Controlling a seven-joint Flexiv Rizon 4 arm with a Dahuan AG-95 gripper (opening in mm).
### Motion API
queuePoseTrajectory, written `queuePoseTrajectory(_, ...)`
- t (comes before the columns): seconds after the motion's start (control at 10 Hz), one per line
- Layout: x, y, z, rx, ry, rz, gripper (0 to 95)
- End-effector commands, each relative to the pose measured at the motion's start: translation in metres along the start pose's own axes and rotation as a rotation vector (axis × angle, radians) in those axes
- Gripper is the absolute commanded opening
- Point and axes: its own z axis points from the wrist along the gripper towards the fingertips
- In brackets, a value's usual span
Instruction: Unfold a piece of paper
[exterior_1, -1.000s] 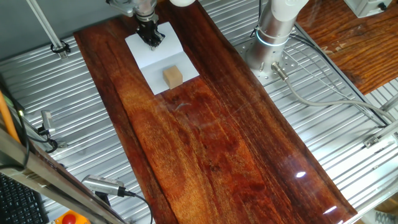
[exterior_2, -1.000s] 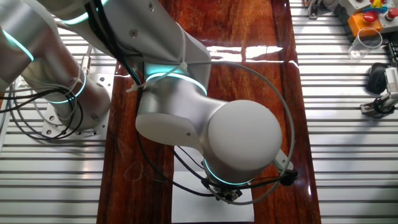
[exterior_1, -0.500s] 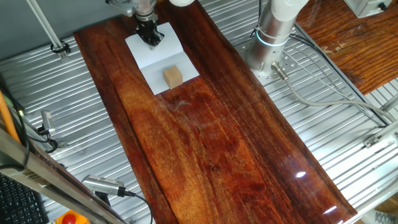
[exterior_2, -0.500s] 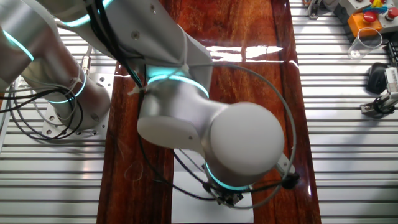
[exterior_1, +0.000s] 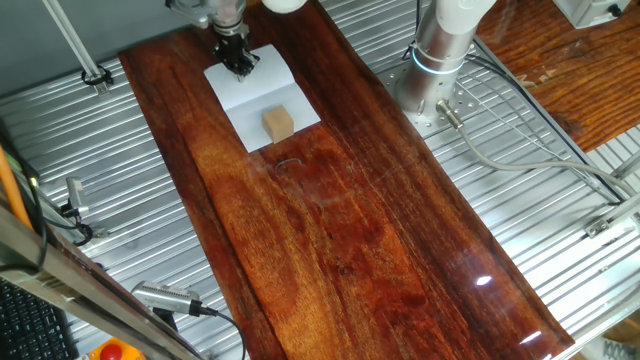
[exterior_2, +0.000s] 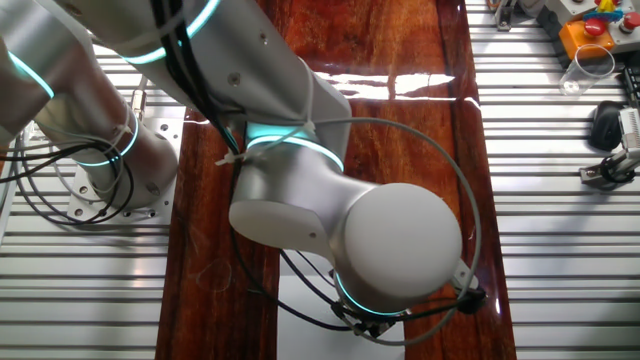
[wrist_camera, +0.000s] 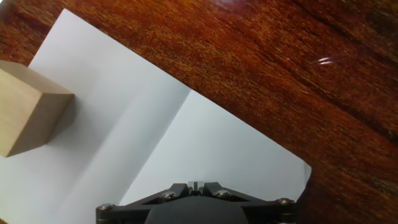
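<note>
Paper (wrist_camera: 186, 143) lies directly under the hand (exterior_1: 238, 66), whose fingers are closed.

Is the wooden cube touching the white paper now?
Touching: in the hand view the wooden cube rests on the white paper, no gap beneath.

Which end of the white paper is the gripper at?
The end opposite the wooden block: the gripper is over the piece of paper there.
</note>
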Motion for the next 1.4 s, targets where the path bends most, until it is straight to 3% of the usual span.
queuePoseTrajectory(0.1,-0.001,0.0,0.001,-0.001,0.005,0.018,0.0)
queuePoseTrajectory(0.4,-0.002,-0.001,0.001,0.004,0.004,0.019,0.0)
queuePoseTrajectory(0.7,-0.035,-0.016,-0.003,-0.002,0.007,0.001,0.0)
queuePoseTrajectory(1.0,-0.076,-0.017,-0.007,-0.005,0.009,0.014,0.0)
queuePoseTrajectory(1.4,-0.097,0.003,0.0,-0.007,0.007,0.041,0.0)
